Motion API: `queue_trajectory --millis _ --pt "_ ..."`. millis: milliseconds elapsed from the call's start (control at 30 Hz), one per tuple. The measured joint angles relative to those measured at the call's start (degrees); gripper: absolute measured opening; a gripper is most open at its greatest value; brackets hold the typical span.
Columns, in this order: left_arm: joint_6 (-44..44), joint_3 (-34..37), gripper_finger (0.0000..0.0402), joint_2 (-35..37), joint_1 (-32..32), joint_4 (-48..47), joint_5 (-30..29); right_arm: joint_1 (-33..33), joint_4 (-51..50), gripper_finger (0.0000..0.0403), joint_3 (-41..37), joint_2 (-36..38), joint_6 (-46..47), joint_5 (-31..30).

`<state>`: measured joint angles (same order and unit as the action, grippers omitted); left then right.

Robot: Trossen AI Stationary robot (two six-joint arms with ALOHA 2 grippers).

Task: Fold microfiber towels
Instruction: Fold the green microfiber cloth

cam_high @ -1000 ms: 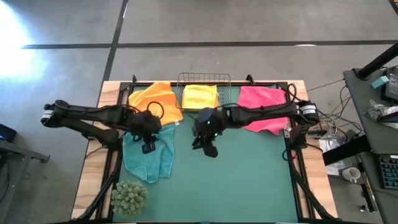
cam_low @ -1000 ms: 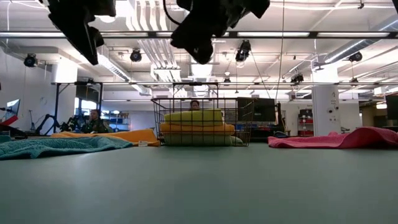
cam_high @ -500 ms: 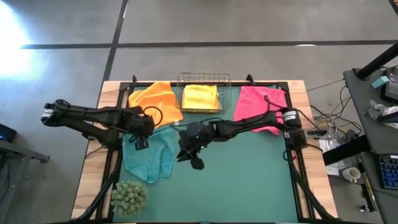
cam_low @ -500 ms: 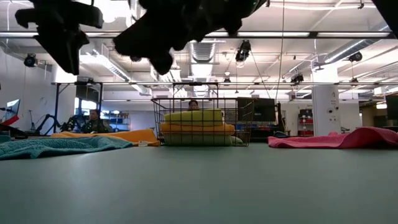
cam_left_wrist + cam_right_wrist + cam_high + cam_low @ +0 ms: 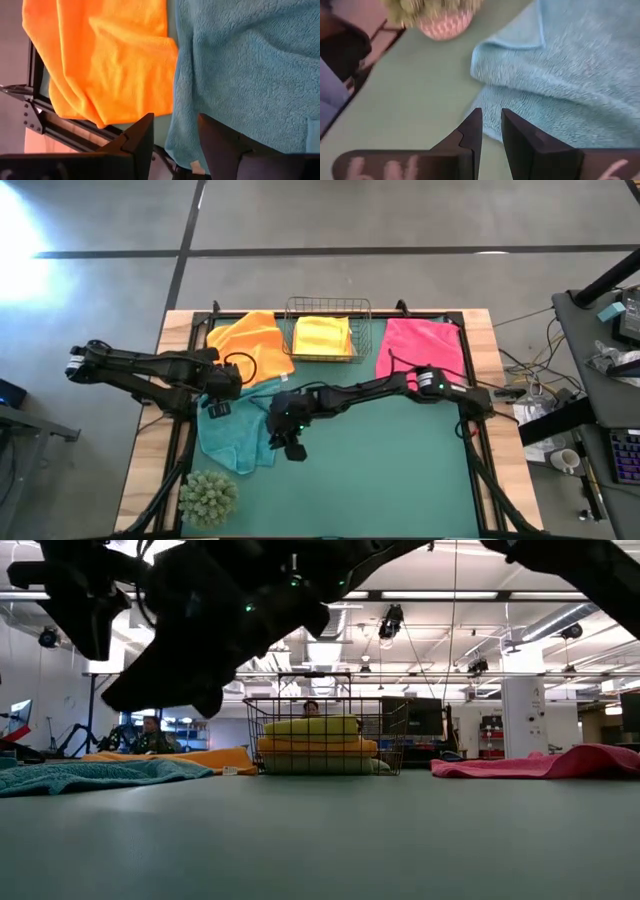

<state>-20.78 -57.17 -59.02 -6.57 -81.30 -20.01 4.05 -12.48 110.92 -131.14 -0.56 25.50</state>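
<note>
My right jaws hang above the green worktop at the right edge of the teal towel, parted by a narrow gap with nothing between them; in my right wrist view the two dark fingers point at the towel's rumpled corner, with bare mat just beyond it and the spiky plant ball in its pink pot farther on. My left jaws hover over the same towel's far left part, set wider apart and also empty; past them I see the teal towel lying edge to edge with an orange towel, which is spread at the worktop's back left corner. The teal towel lies crumpled at the left of the worktop, between that orange towel and the plant ball near the front left corner. The wire basket stands at the back middle with a yellow towel on top; the low view shows it stacked on an orange towel and a pale olive one. A pink towel lies spread at the back right.
</note>
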Motion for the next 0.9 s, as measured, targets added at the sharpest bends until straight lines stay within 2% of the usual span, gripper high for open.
queue_trajectory --millis 100,333,500,700,900 --pt "-0.02 0.00 0.0137 0.06 0.00 -0.35 0.00 0.22 -3.31 0.0063 4.11 -2.94 -0.54 -0.02" --pt "-0.02 0.00 0.0137 -0.03 0.00 -0.21 0.00 0.44 -3.77 0.0063 9.71 -8.48 2.56 -0.10" --pt "-0.04 0.02 0.0137 -0.03 0.00 -0.19 0.00 0.44 -4.91 0.0063 9.88 -9.58 4.00 -0.11" --pt "-0.08 0.09 0.0137 -0.03 0.00 1.37 0.00 0.39 -13.86 0.0063 9.85 -9.57 2.68 -5.10" --pt "-0.06 0.15 0.0137 -0.04 0.00 4.84 0.02 -0.03 -21.27 0.0063 10.01 -8.87 3.11 -5.04"
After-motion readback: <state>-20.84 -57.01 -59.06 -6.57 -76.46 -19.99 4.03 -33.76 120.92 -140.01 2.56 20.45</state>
